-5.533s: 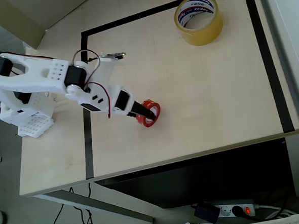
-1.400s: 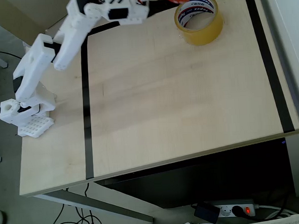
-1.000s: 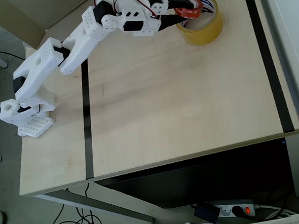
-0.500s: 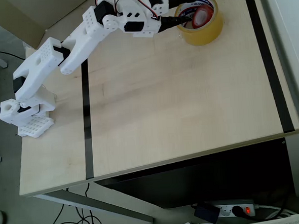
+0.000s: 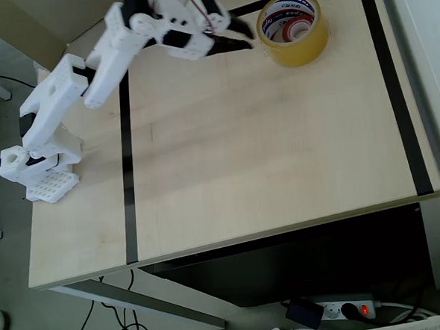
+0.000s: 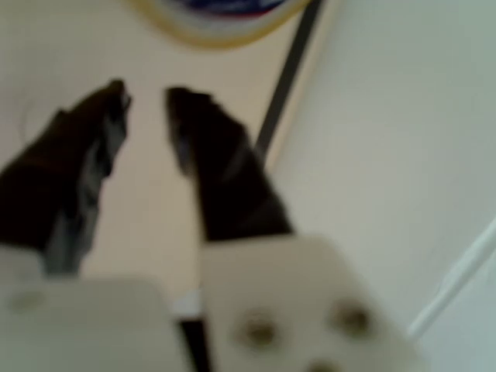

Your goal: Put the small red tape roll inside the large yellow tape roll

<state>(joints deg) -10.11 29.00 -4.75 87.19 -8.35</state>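
A pale wooden worktop [image 5: 279, 154] bordered by black tape lines [image 5: 127, 178] stands on a grey floor [image 5: 11, 297]; a power strip [image 5: 348, 308] with cables lies beneath it.

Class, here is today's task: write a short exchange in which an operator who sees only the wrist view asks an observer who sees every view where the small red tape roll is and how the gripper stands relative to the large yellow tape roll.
Operator: My wrist view shows the gripper nearly closed with nothing between its jaws, and a blurred edge of the large yellow tape roll at the top. Where is the small red tape roll?
Observer: In the overhead view the small red tape roll lies inside the yellow roll's ring.
Operator: Is the gripper touching the yellow roll?
Observer: No. In the overhead view it sits to the left of the roll, with bare table between them.
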